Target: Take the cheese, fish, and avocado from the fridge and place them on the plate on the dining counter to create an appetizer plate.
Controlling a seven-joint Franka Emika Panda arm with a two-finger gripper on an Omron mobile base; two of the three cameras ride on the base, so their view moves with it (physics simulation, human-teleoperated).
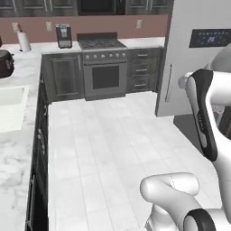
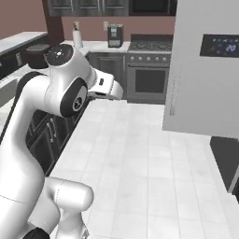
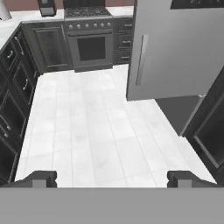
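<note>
Gripper (image 3: 112, 178) with its fingers (image 3: 41, 178) spread wide and holding nothing, above the white tiled floor (image 3: 96, 131), the grey fridge (image 3: 175, 52) ahead on the right with door open, stove (image 3: 89, 39) against the far wall beside it

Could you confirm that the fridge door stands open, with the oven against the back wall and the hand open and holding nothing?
Yes: the fridge door is open, its grey front and long handle facing the floor, as the hand view shows. The rest holds: the oven stands against the back wall, and the hand is open and holds nothing.
</note>
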